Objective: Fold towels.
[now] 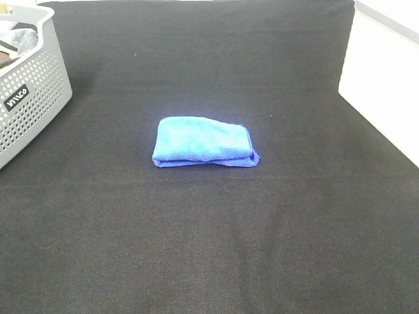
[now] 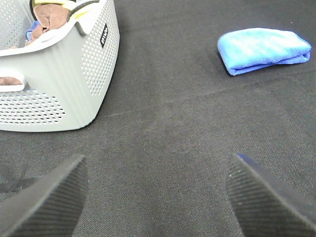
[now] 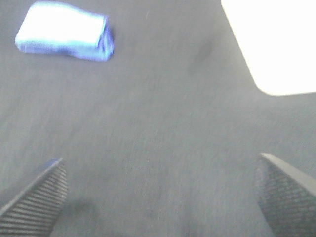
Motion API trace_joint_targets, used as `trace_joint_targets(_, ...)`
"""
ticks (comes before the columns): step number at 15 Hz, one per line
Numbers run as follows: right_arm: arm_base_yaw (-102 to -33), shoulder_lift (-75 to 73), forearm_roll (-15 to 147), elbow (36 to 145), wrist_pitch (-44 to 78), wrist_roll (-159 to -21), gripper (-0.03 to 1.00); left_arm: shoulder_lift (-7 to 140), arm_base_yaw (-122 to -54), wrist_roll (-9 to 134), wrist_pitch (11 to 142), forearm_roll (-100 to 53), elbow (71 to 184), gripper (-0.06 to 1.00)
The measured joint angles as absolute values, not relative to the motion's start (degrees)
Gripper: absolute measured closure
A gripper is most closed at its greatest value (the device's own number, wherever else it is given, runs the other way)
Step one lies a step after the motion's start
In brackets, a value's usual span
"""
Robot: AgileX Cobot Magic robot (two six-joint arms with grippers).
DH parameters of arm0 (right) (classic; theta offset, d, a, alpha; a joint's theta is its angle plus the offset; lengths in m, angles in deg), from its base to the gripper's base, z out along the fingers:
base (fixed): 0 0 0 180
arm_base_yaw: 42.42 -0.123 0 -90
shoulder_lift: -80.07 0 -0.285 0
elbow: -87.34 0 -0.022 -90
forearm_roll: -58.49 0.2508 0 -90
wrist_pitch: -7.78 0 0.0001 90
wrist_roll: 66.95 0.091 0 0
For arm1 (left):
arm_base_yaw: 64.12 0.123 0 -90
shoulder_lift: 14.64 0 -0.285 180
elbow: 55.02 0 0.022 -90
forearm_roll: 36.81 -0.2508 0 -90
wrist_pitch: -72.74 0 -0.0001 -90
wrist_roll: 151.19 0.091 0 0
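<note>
On the black cloth-covered table [image 1: 209,261], a folded blue towel [image 1: 205,142] is left alone while both grippers are held back, spread and empty.

Nearest the wrist cameras, the left gripper [image 2: 158,197] and the right gripper [image 3: 158,197] are seen with their ribbed fingers wide apart and nothing between them — neither arm is shown in the high view, so a withdrawn pose after a finished fold is judged likely. Further out, near the table's middle, the towel is laid as a compact bundle well apart from both grippers, presumably kept central so either arm can reach it. Its long axis is set across the table, left to right, with the layered edges turned towards the robot's right and near side. Beyond, at the far left corner, a grey perforated laundry basket [image 1: 33,98] is stood — more cloths [image 2: 47,19] are held inside, probably the supply still to be folded.
</note>
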State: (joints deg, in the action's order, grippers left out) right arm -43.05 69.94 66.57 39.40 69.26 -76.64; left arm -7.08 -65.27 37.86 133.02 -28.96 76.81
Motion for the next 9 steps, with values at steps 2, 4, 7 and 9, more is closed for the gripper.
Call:
trace_joint_targets(2, -43.05, 72.00, 66.68, 39.40, 69.26, -76.64, 0.01, -7.08, -65.27, 37.86, 133.02, -28.96, 76.81, 0.20)
trace_joint_targets(4, -43.05, 72.63, 66.68, 39.29, 69.26, -76.64, 0.01, -7.08, -65.27, 37.86, 133.02, -28.96, 76.81, 0.20)
trace_joint_targets(7, -43.05, 72.69, 66.68, 39.29, 69.26, -76.64, 0.01, -7.08, -65.27, 37.86, 133.02, -28.96, 76.81, 0.20)
trace_joint_targets(9, -43.05, 72.69, 66.68, 39.29, 69.26, -76.64, 0.01, -7.08, -65.27, 37.86, 133.02, -28.96, 76.81, 0.20)
